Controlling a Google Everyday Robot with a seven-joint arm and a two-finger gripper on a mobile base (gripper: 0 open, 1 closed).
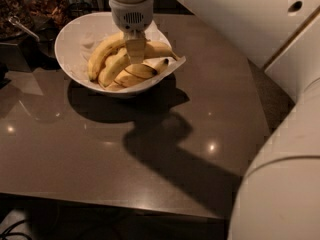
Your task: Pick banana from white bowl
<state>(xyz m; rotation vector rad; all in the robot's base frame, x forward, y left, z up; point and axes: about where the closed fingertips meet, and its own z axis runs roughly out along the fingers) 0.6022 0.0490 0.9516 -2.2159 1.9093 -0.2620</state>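
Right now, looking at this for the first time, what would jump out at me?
The white bowl sits at the back of the glossy brown table, piled with yellow fruit, the longest banana curving along its left side. The gripper hangs straight down over the pile's middle. The robot's bulky white arm fills the right edge, above a dark shadow.

Beige pincer (135, 51) over yellow banana (101, 56); white bowl (67, 39); brown table (100, 154).
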